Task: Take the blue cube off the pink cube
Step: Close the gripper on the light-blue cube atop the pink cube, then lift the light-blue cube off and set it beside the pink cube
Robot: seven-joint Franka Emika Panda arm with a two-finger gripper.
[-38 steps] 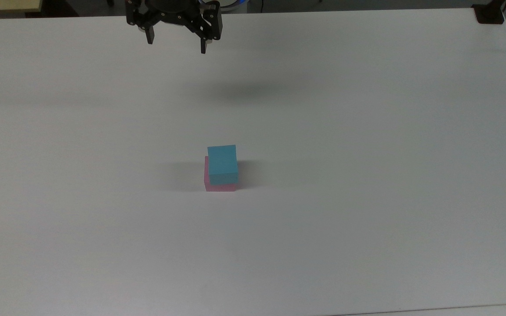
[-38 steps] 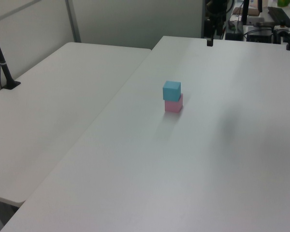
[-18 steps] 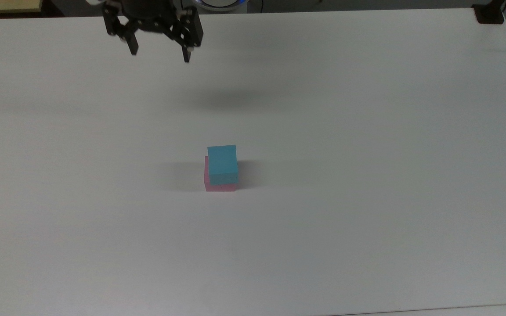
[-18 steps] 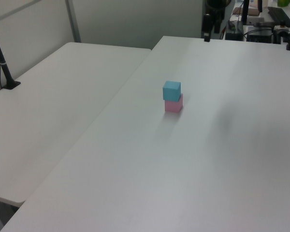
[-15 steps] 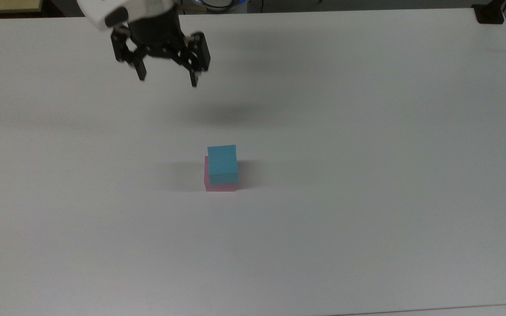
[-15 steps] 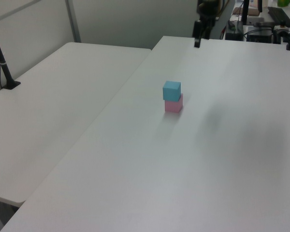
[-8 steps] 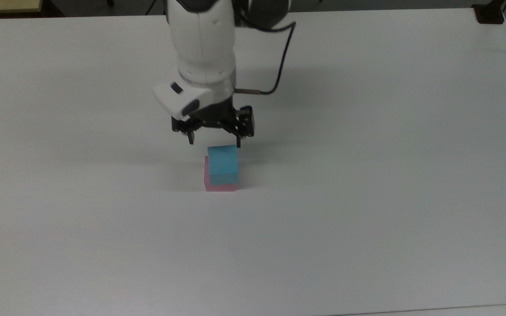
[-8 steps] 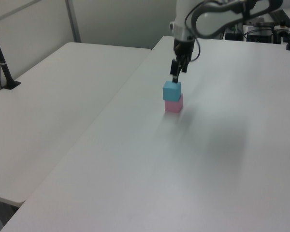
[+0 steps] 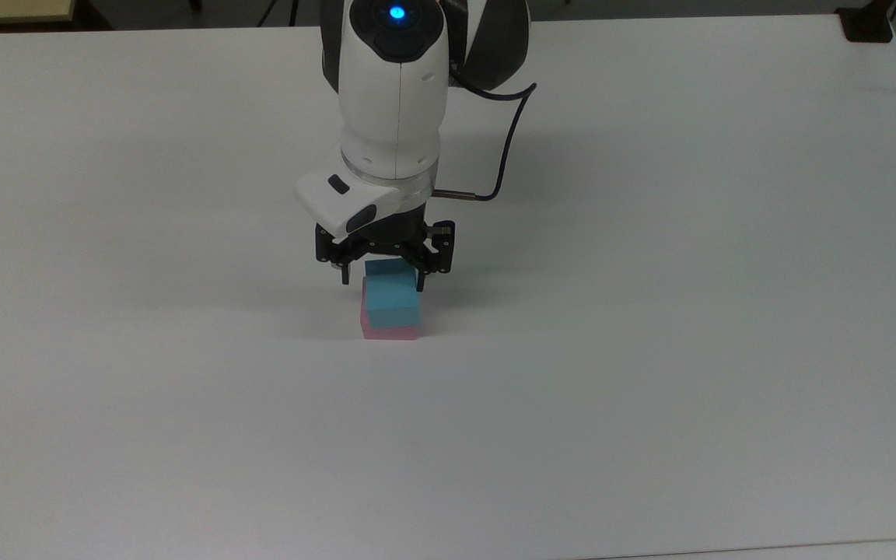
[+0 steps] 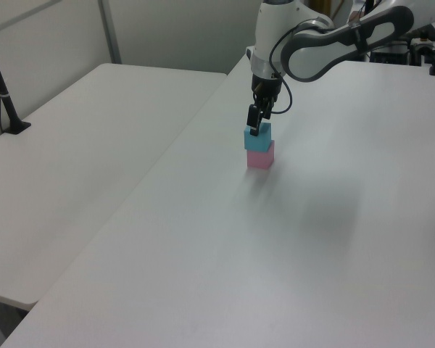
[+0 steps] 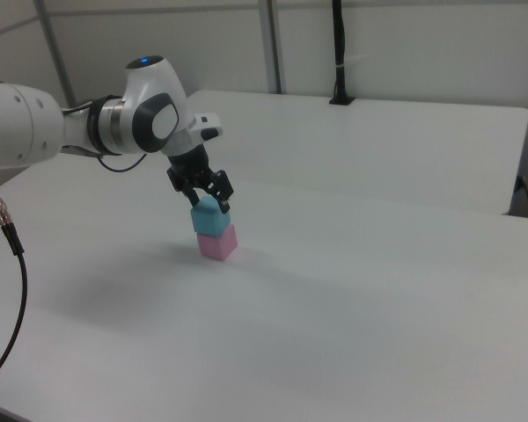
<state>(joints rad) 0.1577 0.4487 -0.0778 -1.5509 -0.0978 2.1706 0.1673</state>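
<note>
Straddling the blue cube, gripper fingers spread open, one at each side in the top view. Blue cube sits on pink cube, mid-table; not yet clamped.

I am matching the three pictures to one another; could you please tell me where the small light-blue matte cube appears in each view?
Top view: the small light-blue matte cube lies just left of centre.
Left view: right of centre, upper half.
Right view: left of centre, mid-height.
Shared landmark: it sits on the small pale pink matte cube, with the open end effector at its top.
</note>
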